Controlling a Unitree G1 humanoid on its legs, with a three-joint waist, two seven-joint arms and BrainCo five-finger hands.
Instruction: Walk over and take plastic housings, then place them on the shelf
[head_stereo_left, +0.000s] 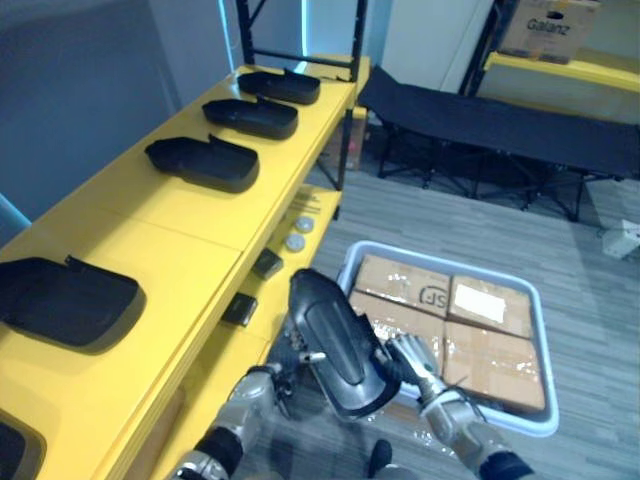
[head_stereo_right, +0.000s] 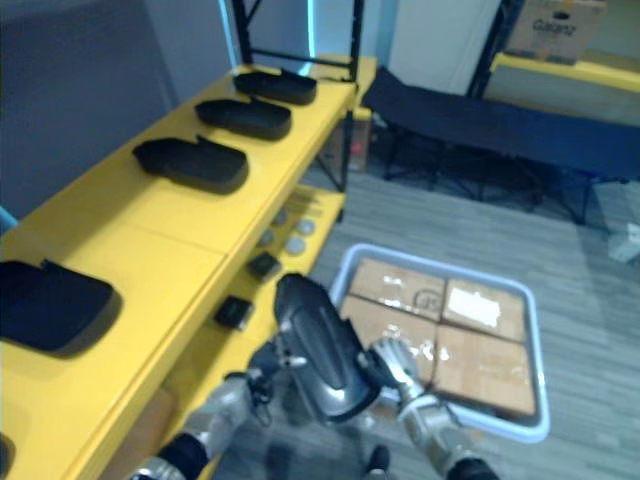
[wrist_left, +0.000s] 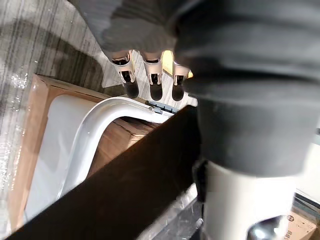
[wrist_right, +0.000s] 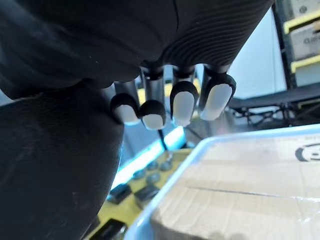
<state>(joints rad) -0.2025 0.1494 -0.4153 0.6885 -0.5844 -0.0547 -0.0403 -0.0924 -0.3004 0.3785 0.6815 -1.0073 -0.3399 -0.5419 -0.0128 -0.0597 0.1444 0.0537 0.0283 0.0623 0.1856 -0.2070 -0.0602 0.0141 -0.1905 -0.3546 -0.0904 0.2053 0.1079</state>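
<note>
Right hand (head_stereo_left: 415, 362) with fingers curled onto the right edge of 1 black plastic housing (head_stereo_left: 335, 340); left hand (head_stereo_left: 262, 388) at its left side, fingers straight against it. Housing held tilted in the air, near, between yellow shelf (head_stereo_left: 170, 230) on the left and white bin (head_stereo_left: 352, 258) of cardboard boxes (head_stereo_left: 480, 340) on the right. On the shelf top, 3 far housings (head_stereo_left: 205, 162) and 2 nearer.
</note>
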